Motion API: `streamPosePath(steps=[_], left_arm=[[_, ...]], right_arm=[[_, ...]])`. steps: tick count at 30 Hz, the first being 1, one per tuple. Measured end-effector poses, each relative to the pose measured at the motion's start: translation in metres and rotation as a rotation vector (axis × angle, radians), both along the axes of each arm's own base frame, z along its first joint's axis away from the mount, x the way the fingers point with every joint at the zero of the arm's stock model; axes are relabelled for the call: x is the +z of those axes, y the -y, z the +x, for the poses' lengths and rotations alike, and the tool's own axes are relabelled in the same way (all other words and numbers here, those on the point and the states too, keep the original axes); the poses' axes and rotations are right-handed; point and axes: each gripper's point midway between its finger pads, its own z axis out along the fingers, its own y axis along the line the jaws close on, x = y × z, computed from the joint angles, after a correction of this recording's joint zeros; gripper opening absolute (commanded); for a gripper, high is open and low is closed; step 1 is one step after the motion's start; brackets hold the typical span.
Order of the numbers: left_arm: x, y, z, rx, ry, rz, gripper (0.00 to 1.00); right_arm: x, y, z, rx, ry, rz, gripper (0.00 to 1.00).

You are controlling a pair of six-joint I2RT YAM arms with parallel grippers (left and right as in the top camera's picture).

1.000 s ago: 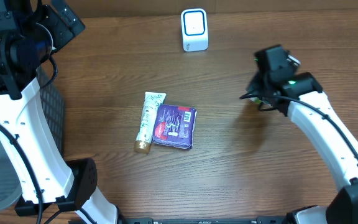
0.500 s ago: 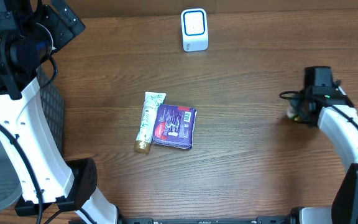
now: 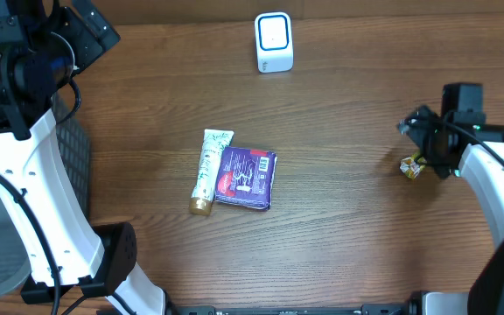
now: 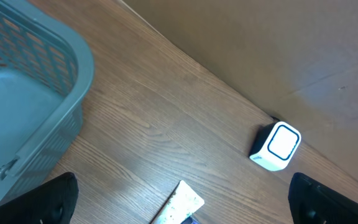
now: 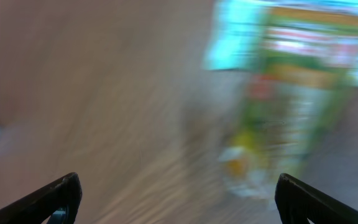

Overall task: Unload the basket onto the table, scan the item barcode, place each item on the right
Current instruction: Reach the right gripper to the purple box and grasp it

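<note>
Across brown wood-grain tabletop [image 3: 339, 245], logging a white barcode scanner [image 3: 274, 41] at the far edge, a white-and-green tube [image 3: 209, 169] touching a purple packet [image 3: 247, 178] mid-table, and a grey basket [image 4: 23, 106] off to the left.

Finding a small yellow-green sachet [image 3: 410, 167] lying on the wood at the right, well apart from the scanner. Seeing the right gripper [image 5: 182, 199] just beside it, fingers spread wide and gripping nothing; sachet blurred ahead of the fingers, not between them. Seeing the left gripper [image 4: 182, 208] spread just as wide, holding nothing, hanging high near the basket.

Flagging risks, as judgement only:
- Sliding the light, flat sachet away instead of pinching it, or scraping fingertips on wood.
- Covering the barcode with a finger; cannot tell which face is carrying it.
- Losing a thin-edge grip during the long carry to the scanner.
- Presenting the sachet tilted or crumpled, getting no read.
- Judging position off the blurred wrist view.
</note>
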Motion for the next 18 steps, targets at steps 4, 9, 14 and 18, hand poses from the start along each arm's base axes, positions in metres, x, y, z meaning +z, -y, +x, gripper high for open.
streamPosePath(steps=[4, 9, 14, 18], left_arm=[[0.0, 0.0, 0.0, 0.0, 0.0, 0.0, 1.0], [0.0, 0.0, 0.0, 0.0, 0.0, 0.0, 1.0], [0.0, 0.0, 0.0, 0.0, 0.0, 0.0, 1.0], [0.0, 0.0, 0.0, 0.0, 0.0, 0.0, 0.99]], right_arm=[[0.036, -0.043, 0.019, 0.198, 0.152, 0.173, 1.0], [0.05, -0.108, 0.009, 0.479, 0.196, 0.315, 1.0], [0.052, -0.19, -0.019, 0.754, 0.179, 0.383, 0.96], [0.037, -0.24, -0.043, 0.863, 0.106, 0.398, 0.95]])
